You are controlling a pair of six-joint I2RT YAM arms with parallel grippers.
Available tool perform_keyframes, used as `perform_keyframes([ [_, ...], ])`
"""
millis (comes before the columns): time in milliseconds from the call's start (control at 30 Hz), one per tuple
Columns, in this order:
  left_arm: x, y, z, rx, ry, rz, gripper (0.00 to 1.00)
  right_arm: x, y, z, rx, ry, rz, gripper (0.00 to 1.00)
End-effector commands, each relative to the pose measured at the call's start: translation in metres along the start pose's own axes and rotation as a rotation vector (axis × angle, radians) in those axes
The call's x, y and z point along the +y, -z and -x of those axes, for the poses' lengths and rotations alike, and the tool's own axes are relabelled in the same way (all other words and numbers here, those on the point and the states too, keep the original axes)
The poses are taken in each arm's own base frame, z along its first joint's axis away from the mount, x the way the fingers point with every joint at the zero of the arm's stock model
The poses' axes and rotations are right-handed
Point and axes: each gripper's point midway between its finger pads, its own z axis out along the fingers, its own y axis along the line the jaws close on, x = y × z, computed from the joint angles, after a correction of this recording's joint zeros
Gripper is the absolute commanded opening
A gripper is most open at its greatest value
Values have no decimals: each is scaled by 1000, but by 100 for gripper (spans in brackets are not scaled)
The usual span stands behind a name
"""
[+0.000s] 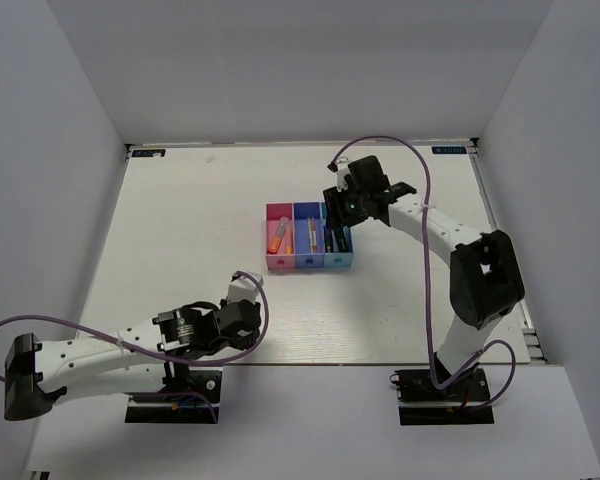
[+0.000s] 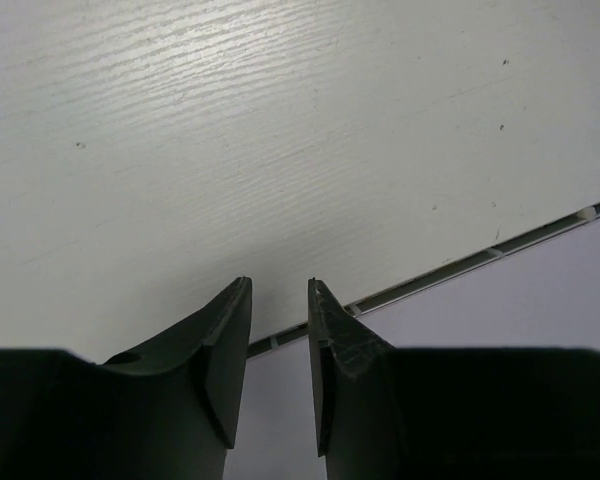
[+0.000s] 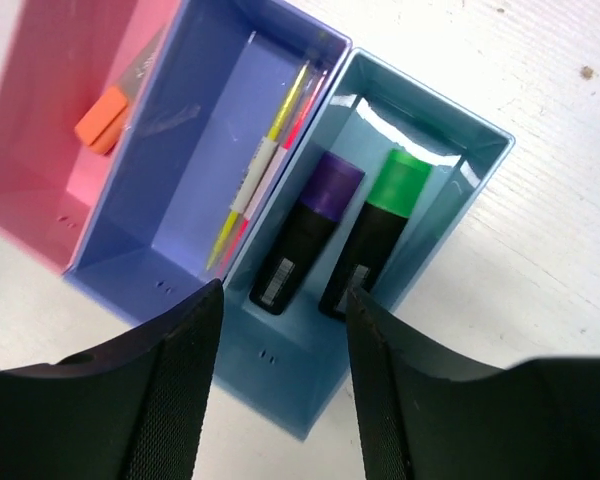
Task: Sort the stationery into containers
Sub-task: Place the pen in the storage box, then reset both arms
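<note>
The containers are three joined bins: pink-red, dark blue and light blue. In the right wrist view the pink-red bin holds an orange highlighter. The dark blue bin holds thin yellow-green and pink sticks. The light blue bin holds a purple-black highlighter and a green-black highlighter, side by side. My right gripper is open and empty, just above the light blue bin's far end. My left gripper is empty, jaws a narrow gap apart.
My left arm lies folded low near the table's front edge, its gripper well short of the bins. The front edge of the table shows in the left wrist view. White walls enclose the table on three sides.
</note>
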Motion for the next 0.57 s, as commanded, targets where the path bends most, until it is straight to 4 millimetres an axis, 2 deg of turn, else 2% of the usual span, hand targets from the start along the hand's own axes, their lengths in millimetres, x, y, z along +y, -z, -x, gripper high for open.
perform_keyframes([
  [0,-8,5,21,-37,16,-19,39,11,39,26,-90,63,27,56],
  [33,-2,1,25,-24,44,-14,37,9,45,24,-89,72,20,57],
  [67,0,-1,27,-16,56,-14,36,5,44,11,-69,106,9,59],
  [100,0,-5,33,-8,111,-36,36,4,62,17,-110,118,-9,71],
  [133,7,-11,35,27,138,-36,36,0,67,14,-110,101,-26,83],
  [167,0,-12,36,50,162,-84,36,-5,74,8,-110,84,-33,87],
  [200,11,-15,50,30,216,-70,38,-4,83,6,-105,75,-34,90],
  [233,15,-21,53,50,234,-62,44,-11,87,2,-96,70,-64,90],
  [267,25,-21,66,46,288,-67,62,-13,93,-5,-82,67,-88,90],
  [333,31,-18,81,46,289,-47,82,-26,107,-7,-99,67,-174,90],
  [367,40,-18,87,33,302,-22,92,-34,110,-13,-92,63,-218,90],
  [400,44,-16,95,16,274,-10,100,-38,125,-9,-129,72,-264,90],
  [467,55,-11,104,0,279,15,100,-47,126,-22,-132,105,-304,90],
  [500,57,-10,105,-1,270,17,100,-49,129,-20,-158,113,-317,90],
  [533,62,-8,110,-16,281,27,100,-49,140,-25,-183,122,-336,90],
])
